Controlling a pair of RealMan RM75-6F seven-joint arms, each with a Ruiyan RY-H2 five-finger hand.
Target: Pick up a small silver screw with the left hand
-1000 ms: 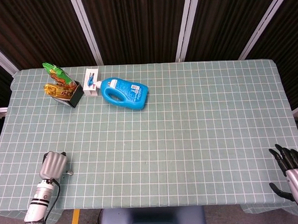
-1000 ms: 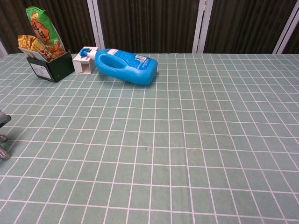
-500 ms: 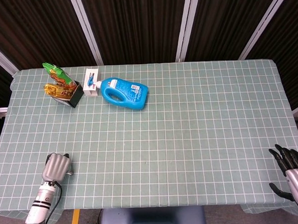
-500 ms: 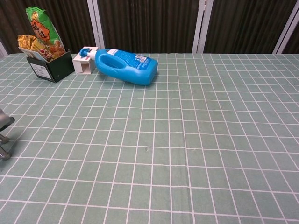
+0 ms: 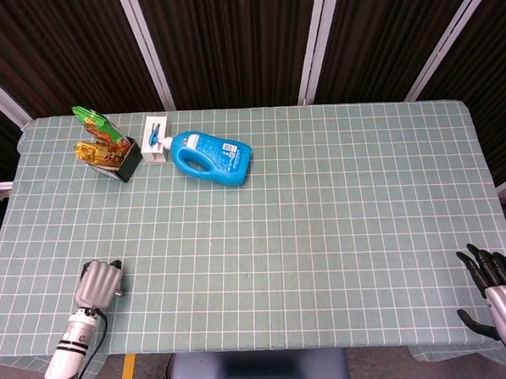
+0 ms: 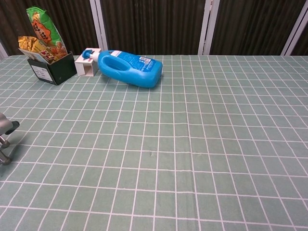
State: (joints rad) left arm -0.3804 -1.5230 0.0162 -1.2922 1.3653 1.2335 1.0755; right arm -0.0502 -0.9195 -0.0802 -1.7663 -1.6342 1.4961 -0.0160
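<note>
I cannot make out a silver screw for certain. A tiny speck (image 6: 151, 154) lies on the green checked cloth near the middle, too small to identify. My left hand (image 5: 97, 283) hovers over the near left of the table, its back toward the head camera and fingers pointing forward. In the chest view only its fingertips (image 6: 6, 142) show at the left edge, apart, with nothing seen between them. My right hand (image 5: 498, 291) sits over the near right corner with fingers spread, holding nothing.
A blue detergent bottle (image 5: 211, 157) lies on its side at the back left. Beside it are a small white box (image 5: 155, 139) and a dark box with snack bags (image 5: 106, 146). The table's front edge (image 5: 261, 349) runs close to both hands.
My left hand has shifted slightly toward the near edge and to the right, and its thumb tip shows a little further into the chest view. The right hand has not moved.
</note>
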